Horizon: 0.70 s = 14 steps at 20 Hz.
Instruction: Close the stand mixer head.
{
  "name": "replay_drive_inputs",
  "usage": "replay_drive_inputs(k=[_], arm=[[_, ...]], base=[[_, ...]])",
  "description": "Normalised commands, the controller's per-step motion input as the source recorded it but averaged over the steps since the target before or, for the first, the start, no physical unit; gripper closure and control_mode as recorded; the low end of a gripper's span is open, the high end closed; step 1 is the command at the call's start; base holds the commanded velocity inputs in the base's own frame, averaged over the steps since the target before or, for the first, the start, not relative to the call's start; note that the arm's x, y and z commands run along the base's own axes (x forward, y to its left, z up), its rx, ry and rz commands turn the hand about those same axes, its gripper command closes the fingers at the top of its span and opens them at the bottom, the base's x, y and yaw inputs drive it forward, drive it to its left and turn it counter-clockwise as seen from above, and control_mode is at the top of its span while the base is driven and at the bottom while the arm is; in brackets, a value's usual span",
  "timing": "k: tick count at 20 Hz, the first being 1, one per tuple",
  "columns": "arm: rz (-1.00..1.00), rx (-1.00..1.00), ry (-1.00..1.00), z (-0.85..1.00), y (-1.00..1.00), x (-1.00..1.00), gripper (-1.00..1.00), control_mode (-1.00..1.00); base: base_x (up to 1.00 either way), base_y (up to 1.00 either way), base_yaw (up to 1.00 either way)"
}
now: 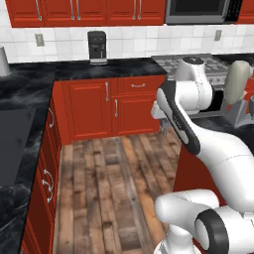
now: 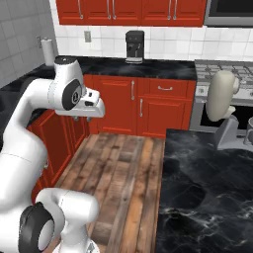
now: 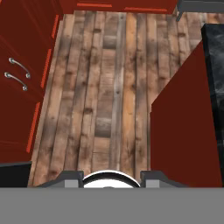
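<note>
- Here the arm is folded high over the wooden floor (image 3: 109,87), its forearm bent back and the wrist turned downward, as seen in both base views.
- The tool (image 2: 88,117) is held above the floor, well apart from the mixer; whether its fingers are spread or pressed together cannot be told, since the tips are barely seen at the bottom of the hand view.
- The stand mixer head (image 2: 220,95) is seen tilted up, nearly upright, on its grey stand (image 2: 230,133) at the far edge of the black marble worktop (image 2: 197,188), to the right of the arm.
- In the left base view the stand mixer head (image 1: 237,82) is seen just past the arm's upper link.
- A grey bowl (image 2: 249,132) is glimpsed at the picture's edge beside the stand.
- A black coffee machine (image 2: 134,47) is set on the far worktop under the red wall cabinets (image 2: 128,11).
- A stove (image 2: 222,69) is placed behind the mixer, and a paper towel roll (image 2: 48,51) is stood at the far left.
- Red base cabinets (image 2: 148,106) are ranged around the open floor between arm and mixer.
</note>
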Motion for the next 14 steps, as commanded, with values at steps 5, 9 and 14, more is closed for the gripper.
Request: replay_drive_inputs(k=[5,9,14], arm=[[0.03,0.00,-0.01,0.03,-0.12,-0.31,-1.00,-1.00],[0.01,0.01,-0.02,0.06,-0.27,-1.00,-1.00,-1.00],[0.01,0.14,0.00,0.01,-0.31,-1.00,-1.00,-1.00]], base=[[0.00,0.00,0.00],[0.00,0.00,0.00],[0.00,0.00,0.00]])
